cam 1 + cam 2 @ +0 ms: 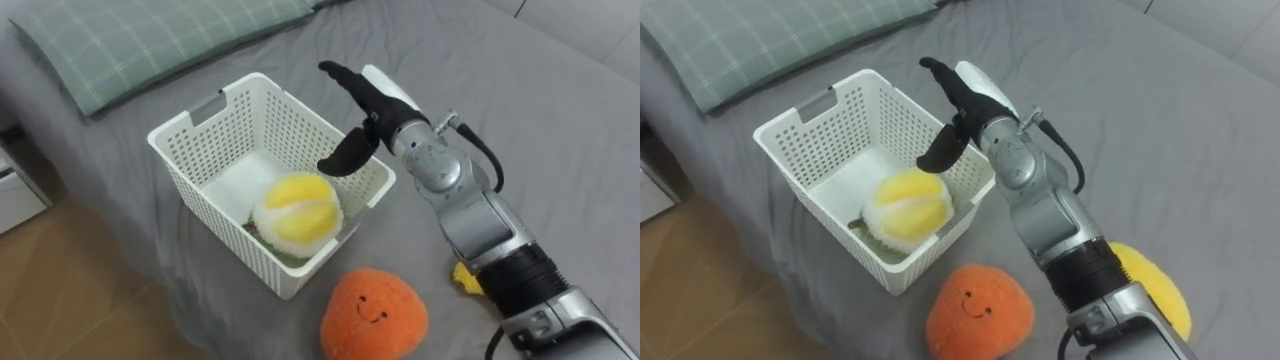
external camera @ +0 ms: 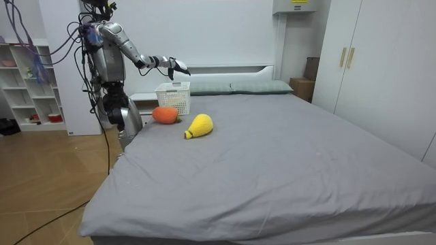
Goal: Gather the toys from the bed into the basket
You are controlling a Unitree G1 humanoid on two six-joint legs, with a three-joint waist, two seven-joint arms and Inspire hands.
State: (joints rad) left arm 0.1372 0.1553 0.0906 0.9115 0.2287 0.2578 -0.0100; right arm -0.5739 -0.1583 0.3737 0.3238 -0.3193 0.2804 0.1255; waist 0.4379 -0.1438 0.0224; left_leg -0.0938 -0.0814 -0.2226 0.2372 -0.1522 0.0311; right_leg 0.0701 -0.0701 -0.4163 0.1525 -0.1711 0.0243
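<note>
1. Bed (image 2: pixel 272 156) with a plain grey sheet, smooth, filling most of the room view. A green checked pillow (image 1: pixel 150 40) lies at the far left of the eye views.
2. Wood floor (image 1: pixel 70 290) along the bed's left edge. A white drawer unit (image 1: pixel 15 190) sits at that edge, left of the basket.
3. In the room view, white shelves (image 2: pixel 27 82) are on the left, a pale wardrobe (image 2: pixel 381 61) is on the right, and the wall behind is white.
4. The robot stands at the bed's side near the pillow end, with one arm stretched out over the basket.
5. White slotted basket (image 1: pixel 290 130) sits on the sheet near the bed's left edge, just this side of the pillow.
6. A yellow-and-white plush ball (image 1: pixel 297 210) is inside the basket, against its near corner.
7. An orange plush toy (image 1: pixel 373 312) with a smiling face lies on the sheet just beside the basket's near corner, outside it.
8. A yellow plush toy (image 1: pixel 1155 285) lies on the sheet to the right of the orange one, partly behind the forearm.
9. The right hand (image 1: pixel 375 118) hangs over the basket's far-right rim.
10. Its fingers (image 1: pixel 345 80) are stretched out almost straight toward the far left. The thumb (image 1: pixel 345 158) points down over the basket's inside.
11. The hand is spread wide and holds nothing. It is above the ball and clear of it. I cannot tell whether the thumb touches the rim.
</note>
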